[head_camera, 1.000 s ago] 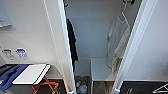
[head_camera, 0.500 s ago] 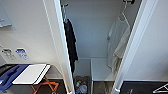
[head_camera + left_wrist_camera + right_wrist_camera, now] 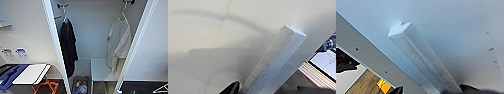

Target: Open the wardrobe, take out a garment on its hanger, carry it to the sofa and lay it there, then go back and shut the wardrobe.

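The wardrobe (image 3: 92,30) stands open in the head view, with its left door edge (image 3: 53,42) and right door edge (image 3: 136,42) swung wide. The garment (image 3: 118,42), a white T-shirt, hangs on its thin white hanger (image 3: 123,15) at the right of the rail. A long black garment (image 3: 67,47) hangs at the left. My left gripper (image 3: 268,88) sits at the foot of a white door handle (image 3: 278,60). At the base of the other door's handle (image 3: 418,55) is my right gripper (image 3: 432,90).
Inside the wardrobe a white shelf block (image 3: 101,70) sits low, with a box of small items (image 3: 80,87) beside it on the floor. A folding stand with orange legs (image 3: 46,86) holds a white board (image 3: 31,73) at the lower left. A spare hanger (image 3: 161,88) lies at the lower right.
The left door edge has swung slightly further outward. The hanging clothes have not moved.
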